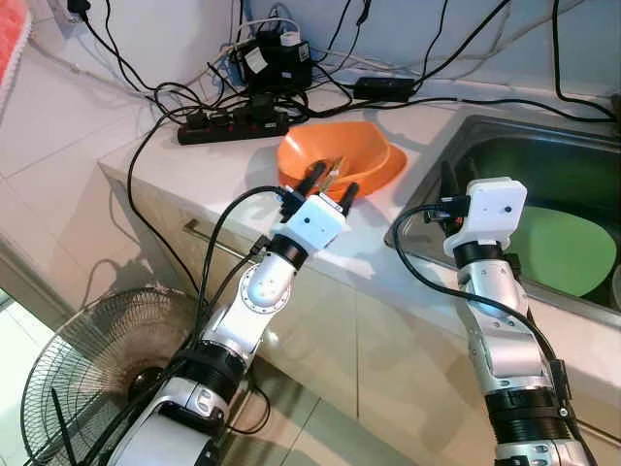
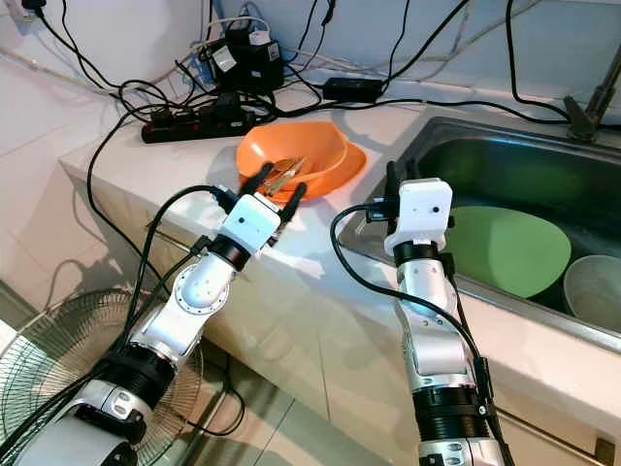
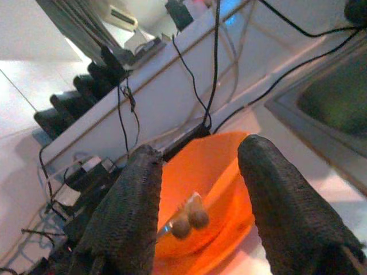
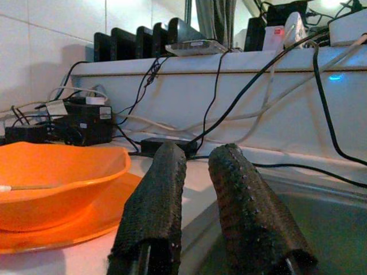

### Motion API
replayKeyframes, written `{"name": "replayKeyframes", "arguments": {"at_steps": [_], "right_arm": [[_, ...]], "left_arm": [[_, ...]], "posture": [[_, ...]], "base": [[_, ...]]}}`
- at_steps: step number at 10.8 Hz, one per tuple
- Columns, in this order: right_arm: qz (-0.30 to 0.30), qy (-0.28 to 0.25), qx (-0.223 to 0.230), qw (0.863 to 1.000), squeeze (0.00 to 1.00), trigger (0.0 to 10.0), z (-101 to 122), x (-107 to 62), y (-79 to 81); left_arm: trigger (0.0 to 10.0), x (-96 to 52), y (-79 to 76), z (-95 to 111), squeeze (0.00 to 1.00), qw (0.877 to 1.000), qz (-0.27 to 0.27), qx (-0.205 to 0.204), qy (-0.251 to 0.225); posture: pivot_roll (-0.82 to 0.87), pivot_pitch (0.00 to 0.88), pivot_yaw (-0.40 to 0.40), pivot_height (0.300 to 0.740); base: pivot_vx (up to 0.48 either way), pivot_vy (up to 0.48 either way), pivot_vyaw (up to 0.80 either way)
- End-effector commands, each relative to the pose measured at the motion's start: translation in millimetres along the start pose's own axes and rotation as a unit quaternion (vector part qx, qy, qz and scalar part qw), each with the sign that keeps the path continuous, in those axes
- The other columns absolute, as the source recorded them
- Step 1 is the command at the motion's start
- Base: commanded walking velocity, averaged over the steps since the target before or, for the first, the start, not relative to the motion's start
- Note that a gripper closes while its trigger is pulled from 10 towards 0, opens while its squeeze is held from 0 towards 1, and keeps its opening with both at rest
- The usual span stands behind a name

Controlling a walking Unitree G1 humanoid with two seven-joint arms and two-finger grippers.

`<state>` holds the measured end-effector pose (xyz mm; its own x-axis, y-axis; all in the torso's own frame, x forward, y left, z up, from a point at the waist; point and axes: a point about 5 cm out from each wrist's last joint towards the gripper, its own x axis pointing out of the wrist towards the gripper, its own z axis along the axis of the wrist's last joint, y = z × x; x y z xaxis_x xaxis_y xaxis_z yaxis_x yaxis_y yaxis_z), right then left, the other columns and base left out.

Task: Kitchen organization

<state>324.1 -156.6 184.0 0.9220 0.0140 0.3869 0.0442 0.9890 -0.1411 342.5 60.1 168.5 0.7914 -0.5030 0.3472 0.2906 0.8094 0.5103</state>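
Two grippers at the counter edge, the orange bowl just beyond the left one

Nearest the robot, a floor fan [image 1: 92, 374] stands low on the left, below the counter [image 1: 223, 175] and well clear of the work. On the counter's near edge the left gripper [image 1: 328, 182] hovers with its two black fingers spread, and its fingertips reach just to the near rim of the orange bowl [image 1: 364, 146]. From the left wrist, the bowl sits framed in the gap between the fingers [image 3: 129, 212], so it lies straight ahead along the gripper's own line, slightly farther in and a touch to the right. Inside the bowl lies some thin cutlery [image 3: 186, 217], apparently chopsticks or similar; its long axis seems to run from the near left toward the far right, though the blur keeps me from being sure.

To the right, the right gripper [image 2: 398, 177] stands at the near left corner of the sink [image 2: 543, 165], fingers pointing away and close to each other with only a narrow slit between; it pinches nothing. A green plate [image 2: 509, 248] lies in the basin to its right, and a pale bowl [image 2: 594, 286] sits farther right.

Farthest back, a black power strip [image 1: 233, 124] and a tangle of cables [image 1: 291, 58] line the wall.

My judgement: the left arm is clearly the nearer to the orange bowl, and a short reach forward would bring it to the rim or the cutlery
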Motion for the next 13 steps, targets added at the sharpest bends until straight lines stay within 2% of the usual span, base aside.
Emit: {"name": "replayKeyframes", "arguments": {"at_steps": [1,2,3,4,10,11,12,13], "right_arm": [[0.008,-0.008,0.003,1.0,0.0,10.0,2.5,1.1,5.7],[0.008,-0.008,0.004,1.0,0.0,10.0,2.5,1.0,6.1],[0.007,-0.008,0.004,1.0,0.0,10.0,2.6,0.9,6.3],[0.007,-0.008,0.004,1.0,0.0,10.0,2.6,1.0,6.3],[0.005,-0.012,0.005,1.0,0.0,10.0,3.8,2.9,5.8],[0.005,-0.013,0.006,1.0,0.0,10.0,3.9,2.9,6.0],[0.006,-0.013,0.007,1.0,0.0,10.0,3.8,2.7,6.5],[0.006,-0.013,0.008,1.0,0.0,10.0,3.8,2.6,7.0]], "left_arm": [[1.1,0.7,6.1,-2.1,0.0,1.0,0.015,-0.002,0.005],[3.0,-0.4,8.0,-4.4,0.0,1.0,0.021,-0.003,0.012],[8.8,-2.4,9.1,-7.1,0.0,0.999,0.028,-0.007,0.017],[10.0,-3.4,9.6,-8.2,0.0,0.999,0.031,-0.01,0.017],[10.0,-4.8,13.6,-12.3,0.0,0.999,0.043,-0.018,0.02],[1.1,-3.8,12.2,-10.1,0.0,0.999,0.039,-0.02,0.012],[0.0,-3.4,11.5,-9.1,0.0,0.999,0.037,-0.02,0.008],[0.0,-3.2,11.5,-8.3,0.0,0.999,0.036,-0.02,0.005]], "posture": [[0.05,0.039,0.129,0.74],[0.05,0.038,0.129,0.74],[0.05,0.039,0.13,0.74],[0.05,0.04,0.128,0.74],[0.04,0.036,0.125,0.74],[0.04,0.035,0.125,0.74],[0.04,0.035,0.125,0.74],[0.05,0.036,0.126,0.74]], "base": [[0.0,0.0,0.0],[0.0,0.0,0.0],[0.0,0.0,0.0],[0.0,0.0,0.0],[0.0,0.0,0.0],[0.0,0.0,0.0],[0.0,0.0,0.0],[0.0,0.0,0.0]]}}
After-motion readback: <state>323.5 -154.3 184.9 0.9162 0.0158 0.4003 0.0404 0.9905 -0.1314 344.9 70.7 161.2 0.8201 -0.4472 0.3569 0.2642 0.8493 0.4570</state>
